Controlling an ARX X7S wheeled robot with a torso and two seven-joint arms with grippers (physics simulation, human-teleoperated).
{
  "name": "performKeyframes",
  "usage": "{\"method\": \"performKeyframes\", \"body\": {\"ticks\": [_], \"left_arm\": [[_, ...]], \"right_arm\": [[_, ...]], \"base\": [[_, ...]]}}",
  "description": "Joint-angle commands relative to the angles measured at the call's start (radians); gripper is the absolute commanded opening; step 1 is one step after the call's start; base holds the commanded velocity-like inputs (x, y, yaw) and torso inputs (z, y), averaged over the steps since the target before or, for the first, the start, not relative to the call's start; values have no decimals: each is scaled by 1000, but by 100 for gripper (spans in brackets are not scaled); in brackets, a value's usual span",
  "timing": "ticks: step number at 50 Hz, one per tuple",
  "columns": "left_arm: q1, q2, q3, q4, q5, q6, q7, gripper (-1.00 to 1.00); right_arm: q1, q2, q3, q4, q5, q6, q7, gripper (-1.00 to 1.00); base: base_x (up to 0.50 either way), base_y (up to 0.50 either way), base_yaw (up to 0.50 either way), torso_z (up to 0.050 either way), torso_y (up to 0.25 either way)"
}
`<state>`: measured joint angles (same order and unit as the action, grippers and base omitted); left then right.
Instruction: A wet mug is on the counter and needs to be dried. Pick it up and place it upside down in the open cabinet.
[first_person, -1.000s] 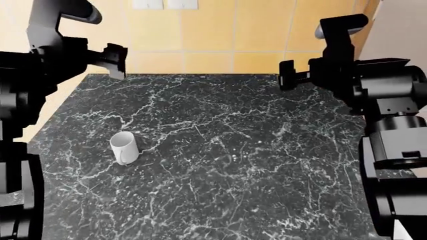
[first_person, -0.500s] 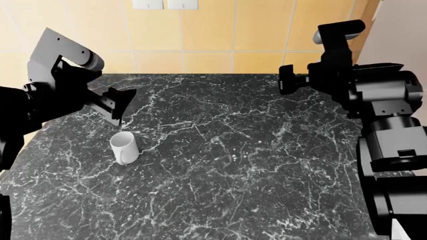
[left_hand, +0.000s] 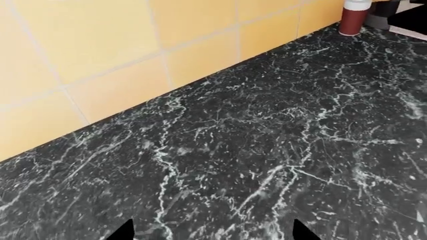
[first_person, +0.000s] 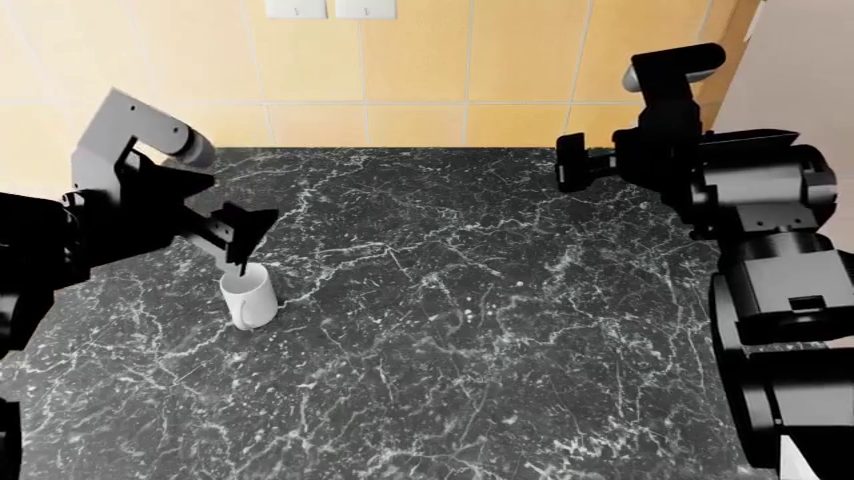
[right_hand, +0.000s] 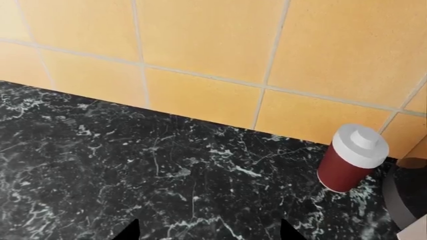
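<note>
White mug (first_person: 248, 297) upright on counter (first_person: 467, 320), left claw (first_person: 240, 245) above rim

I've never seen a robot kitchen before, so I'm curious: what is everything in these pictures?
mug: one, plain white, upright on the counter's left part, mouth up.
shaker: one, red-brown with a white cap, on the counter by the tiled wall.
counter: one, black marble with white veins, fills most of the head view.
wall tiles: many, yellow-orange, behind the counter.
wall plates: two, white, at the wall's top edge.
left pincer: one, black, right above the mug; whether it is open is unclear.
right pincer: one, black, raised over the counter's far right, holding nothing.
</note>
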<state>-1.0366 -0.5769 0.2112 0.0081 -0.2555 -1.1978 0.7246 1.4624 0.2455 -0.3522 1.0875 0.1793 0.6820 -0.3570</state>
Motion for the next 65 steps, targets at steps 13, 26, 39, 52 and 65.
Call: {"method": "performKeyframes", "body": {"ticks": [13,26,39,52,65], "left_arm": [[23,-24,24,8,-23,-46,24,100],[-5,-41,8,42,-39,-127,21,100],[49,-69,-5,98,-72,-147,44,100],[133,-117,-27,211,-108,-202,53,100],[156,-119,-18,209,-110,-181,49,100]], "right_arm": [[22,-16,-14,83,-13,-59,1,100],[42,-26,-22,156,-21,-108,-1,100],[54,-33,-28,196,-32,-133,-1,100],[52,-31,-26,204,-39,-145,3,100],[45,-32,-13,216,-42,-159,1,100]], "base": [[0,0,0,0,0],[0,0,0,0,0],[0,0,0,0,0],[0,0,0,0,0],[0,0,0,0,0]]}}
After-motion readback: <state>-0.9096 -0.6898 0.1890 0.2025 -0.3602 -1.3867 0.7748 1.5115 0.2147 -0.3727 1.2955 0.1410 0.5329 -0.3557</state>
